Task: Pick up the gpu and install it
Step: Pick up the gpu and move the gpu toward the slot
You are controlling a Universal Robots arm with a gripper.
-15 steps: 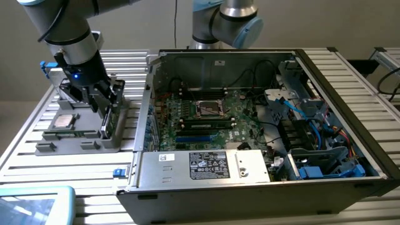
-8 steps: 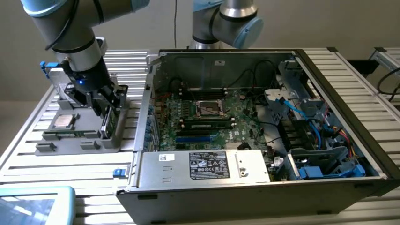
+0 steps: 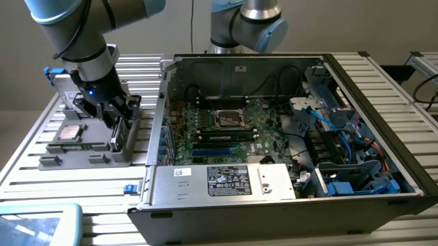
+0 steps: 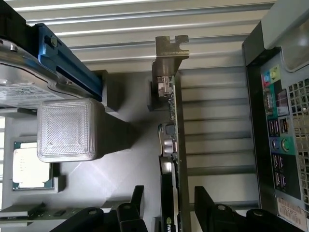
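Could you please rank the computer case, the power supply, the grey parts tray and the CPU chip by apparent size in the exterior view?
1. computer case
2. grey parts tray and power supply, roughly alike
3. CPU chip

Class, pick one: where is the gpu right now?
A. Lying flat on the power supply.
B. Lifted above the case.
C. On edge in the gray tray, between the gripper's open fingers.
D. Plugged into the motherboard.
C: the gpu stands on edge in the tray, the open gripper straddling it.
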